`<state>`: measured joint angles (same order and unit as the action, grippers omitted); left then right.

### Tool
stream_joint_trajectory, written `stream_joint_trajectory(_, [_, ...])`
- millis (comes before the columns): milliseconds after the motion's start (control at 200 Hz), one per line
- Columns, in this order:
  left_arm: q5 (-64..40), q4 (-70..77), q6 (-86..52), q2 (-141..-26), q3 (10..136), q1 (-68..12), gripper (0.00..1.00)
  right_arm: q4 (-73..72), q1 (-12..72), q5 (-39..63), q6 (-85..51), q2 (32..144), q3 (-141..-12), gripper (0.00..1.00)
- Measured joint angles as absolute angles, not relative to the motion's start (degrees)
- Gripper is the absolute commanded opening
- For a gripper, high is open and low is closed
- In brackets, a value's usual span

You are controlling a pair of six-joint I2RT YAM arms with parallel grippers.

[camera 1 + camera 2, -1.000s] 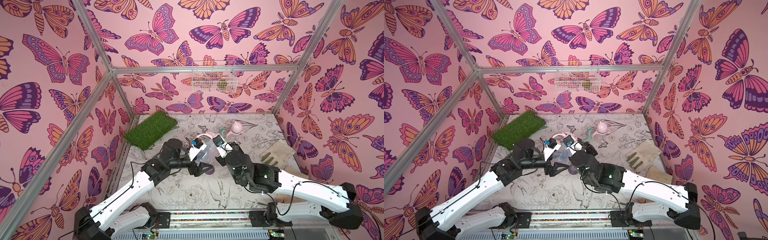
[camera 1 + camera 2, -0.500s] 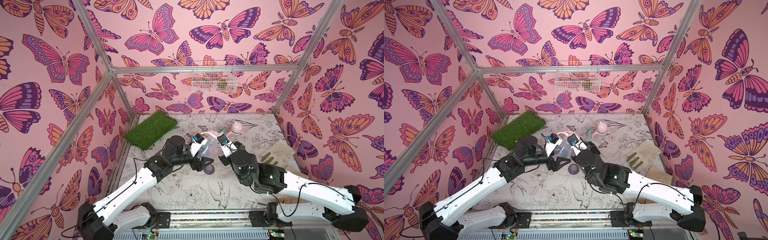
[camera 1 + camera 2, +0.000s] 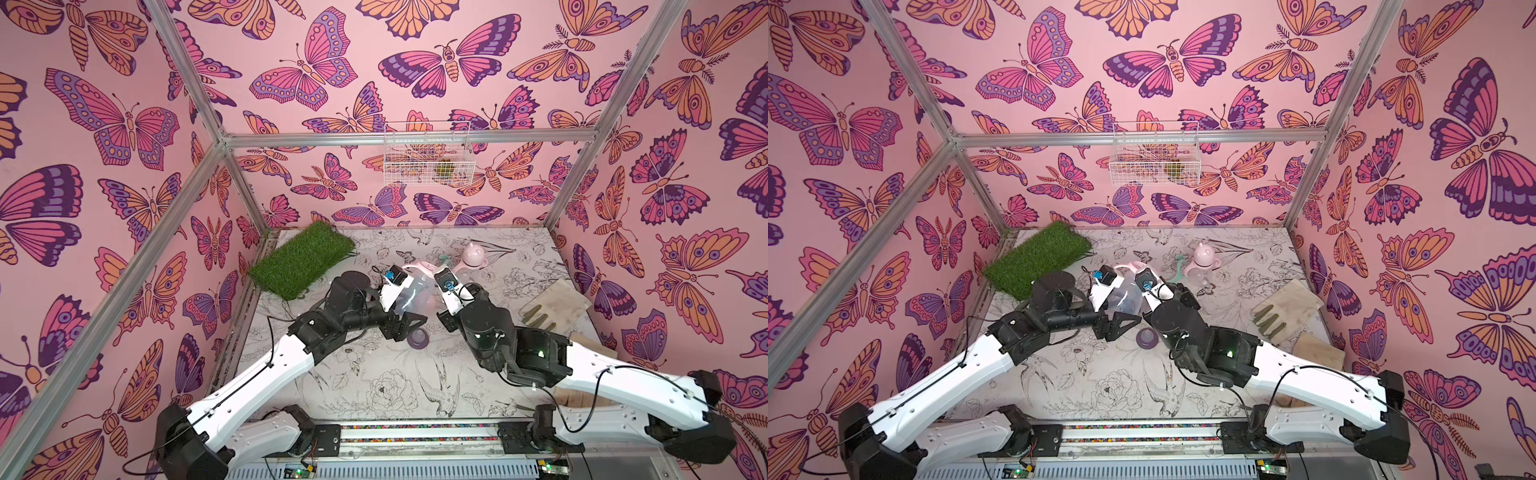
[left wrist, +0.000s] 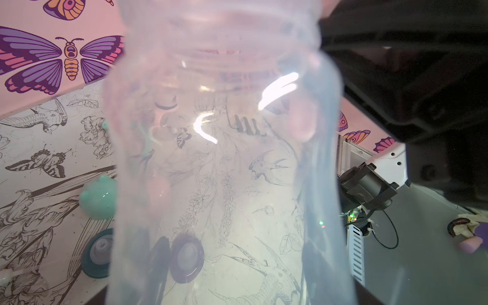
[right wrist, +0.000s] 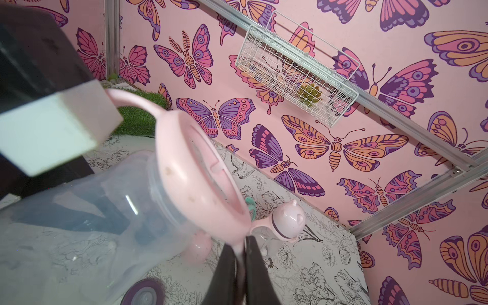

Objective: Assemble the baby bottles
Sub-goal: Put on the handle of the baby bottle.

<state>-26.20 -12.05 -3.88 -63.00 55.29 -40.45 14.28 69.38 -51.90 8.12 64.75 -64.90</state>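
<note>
My right hand [image 5: 240, 253] is pinched closed on one thin loop of the pink handle ring [image 5: 200, 169]. My left hand [image 3: 399, 320] is clamped across the body of the clear bottle [image 5: 105, 211], holding it tipped over above the tabletop [image 3: 374, 382]. The ring sits at the bottle's mouth; whether it is fully down over the neck I cannot tell.

I judge the bottle light, thin-walled and slick, likely to flex or twist under a hard squeeze. The mid-body hold suits it, well clear of the threads. The ring looks stiffer, but its loop is narrow and could pivot in my grip, so I would press along the neck rather than pry.

On the tabletop beneath lies the purple nipple collar [image 3: 417, 337], probably the next part and best taken by its rim. The left wrist view also shows a teal cap [image 4: 99, 198] and a teal collar [image 4: 96, 253]. A finished pink bottle [image 3: 471, 257] stands farther back.
</note>
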Motion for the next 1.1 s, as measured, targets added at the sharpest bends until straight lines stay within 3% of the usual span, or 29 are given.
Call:
stream_joint_trajectory(591, [-26.7,-10.9,-7.0,-62.6,54.9,-40.1,0.0,12.9,70.3,-55.4,7.4,67.4,-65.6,0.0])
stream_joint_trajectory(1102, [-19.6,-7.4,-4.2,-62.6,53.7,-40.9,0.0,20.4,71.0,-59.0,1.7,72.3,-73.9,0.0])
